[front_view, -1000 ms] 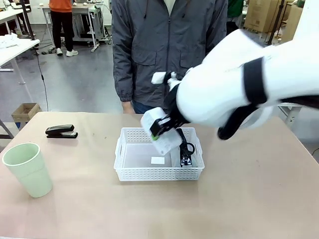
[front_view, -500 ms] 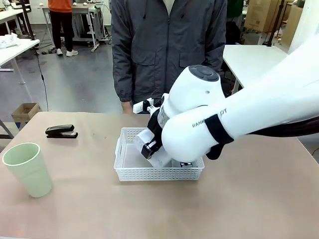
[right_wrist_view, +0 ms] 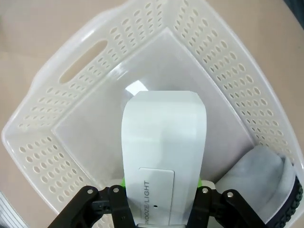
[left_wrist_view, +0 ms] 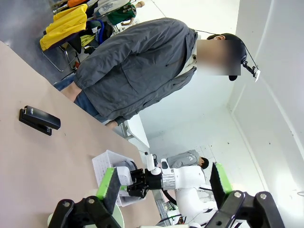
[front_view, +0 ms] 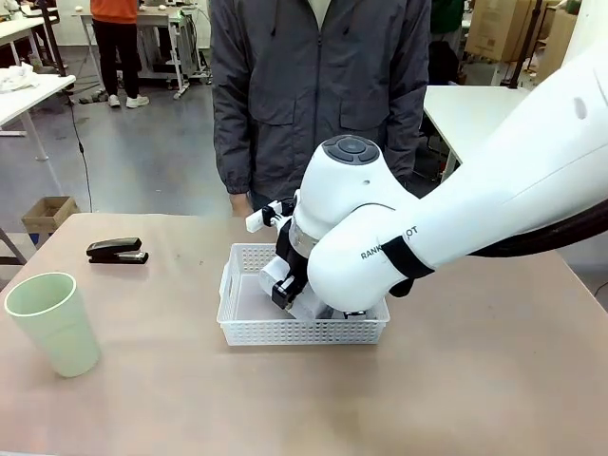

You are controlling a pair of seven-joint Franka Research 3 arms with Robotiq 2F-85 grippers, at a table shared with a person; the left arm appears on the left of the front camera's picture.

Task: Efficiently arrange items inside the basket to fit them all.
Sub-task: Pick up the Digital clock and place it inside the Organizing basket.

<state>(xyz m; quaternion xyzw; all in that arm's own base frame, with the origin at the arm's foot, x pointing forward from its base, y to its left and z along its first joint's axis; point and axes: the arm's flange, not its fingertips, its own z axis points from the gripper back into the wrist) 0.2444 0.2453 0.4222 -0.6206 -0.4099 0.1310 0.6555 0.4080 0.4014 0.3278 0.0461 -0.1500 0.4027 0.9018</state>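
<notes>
My right gripper (front_view: pixel 282 287) is shut on the white boxy block (front_view: pixel 279 274) and holds it low inside the white lattice basket (front_view: pixel 304 332) at mid table. In the right wrist view the block (right_wrist_view: pixel 164 147) stands between the fingers (right_wrist_view: pixel 118 202) above the basket floor (right_wrist_view: pixel 90 137), with the grey zip pouch (right_wrist_view: pixel 259 187) lying against the wall beside it. The black stapler (front_view: pixel 117 251) lies at the far left. Nearer me on the left stands the pale green cup (front_view: pixel 54 323). My left gripper (left_wrist_view: pixel 162 183) hangs open and holds nothing, away from the basket (left_wrist_view: pixel 105 164).
A person in a grey jacket (front_view: pixel 318 85) stands at the far edge behind the basket. My right arm's bulky wrist (front_view: pixel 351 237) covers the basket's right half. Bare tabletop (front_view: pixel 475 380) lies to the right and in front.
My right arm has swung down and leftward, lowering the white block from above the basket's rim to deep inside it. Stapler and cup have not moved.
</notes>
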